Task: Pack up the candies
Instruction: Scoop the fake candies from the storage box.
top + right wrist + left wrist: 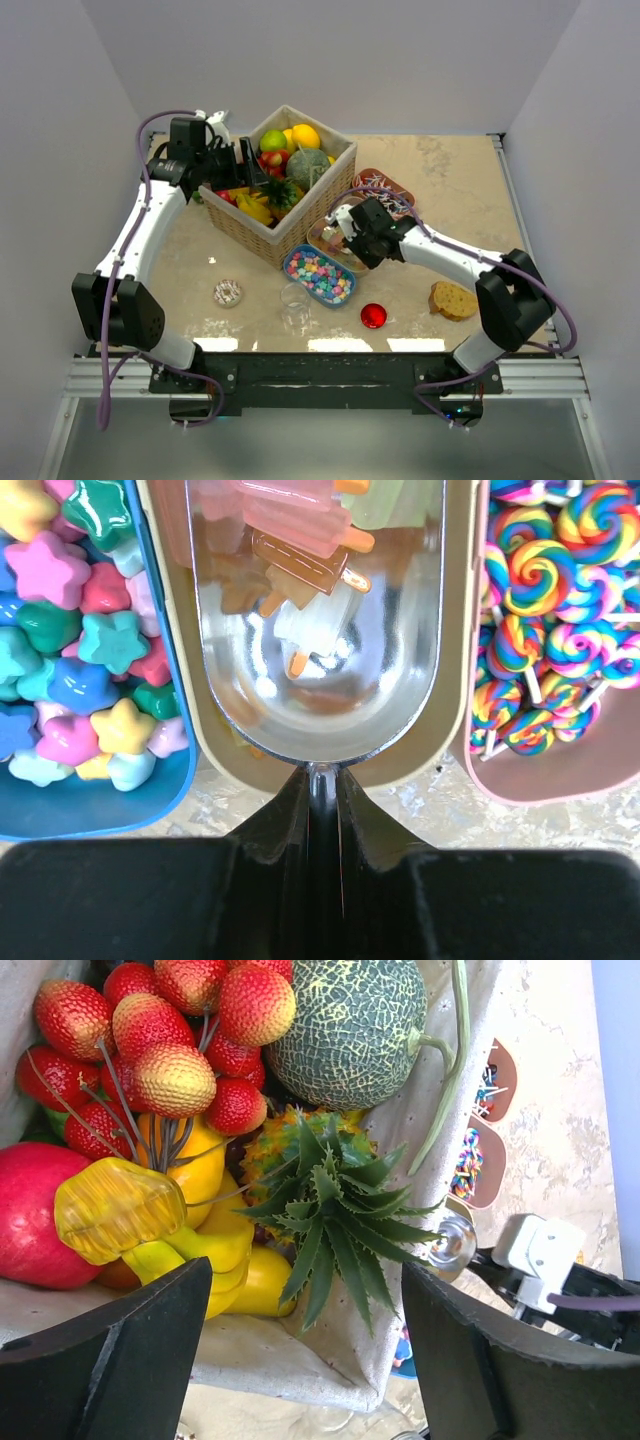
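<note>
The candies lie in four small trays. Pastel star candies (80,650) fill a blue tray (318,276). Ice-lolly shaped candies (300,550) sit in a beige tray (455,710), and rainbow swirl lollipops (550,630) in a pink tray (385,188). My right gripper (318,780) is shut on the handle of a metal scoop (318,670). The scoop's bowl lies in the beige tray with a few ice-lolly candies in it. My left gripper (305,1350) hangs open over the near-left corner of the fruit basket (262,236), holding nothing.
The cloth-lined wicker basket holds toy fruit: strawberries (170,1050), a melon (345,1025), a pineapple top (335,1210), bananas (200,1250). In front of it are a sprinkled doughnut (228,293), a clear glass cup (296,306), a red ball (373,316) and a slice of bread (453,300).
</note>
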You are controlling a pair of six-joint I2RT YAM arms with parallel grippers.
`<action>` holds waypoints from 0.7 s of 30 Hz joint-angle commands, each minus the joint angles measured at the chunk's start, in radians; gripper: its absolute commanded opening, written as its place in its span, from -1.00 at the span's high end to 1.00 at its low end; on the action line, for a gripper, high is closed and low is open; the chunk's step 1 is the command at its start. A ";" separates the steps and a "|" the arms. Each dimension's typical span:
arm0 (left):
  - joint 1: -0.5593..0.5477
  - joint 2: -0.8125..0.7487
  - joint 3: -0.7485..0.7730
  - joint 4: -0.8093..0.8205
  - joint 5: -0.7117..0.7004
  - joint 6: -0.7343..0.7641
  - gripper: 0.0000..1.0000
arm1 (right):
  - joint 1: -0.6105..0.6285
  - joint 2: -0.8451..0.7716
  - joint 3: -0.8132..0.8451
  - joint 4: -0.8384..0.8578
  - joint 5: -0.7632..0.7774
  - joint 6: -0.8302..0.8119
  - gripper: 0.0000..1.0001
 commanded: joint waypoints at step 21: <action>0.003 -0.074 0.031 0.046 -0.088 -0.119 -0.99 | 0.150 -0.395 0.075 -0.182 -0.076 0.163 1.00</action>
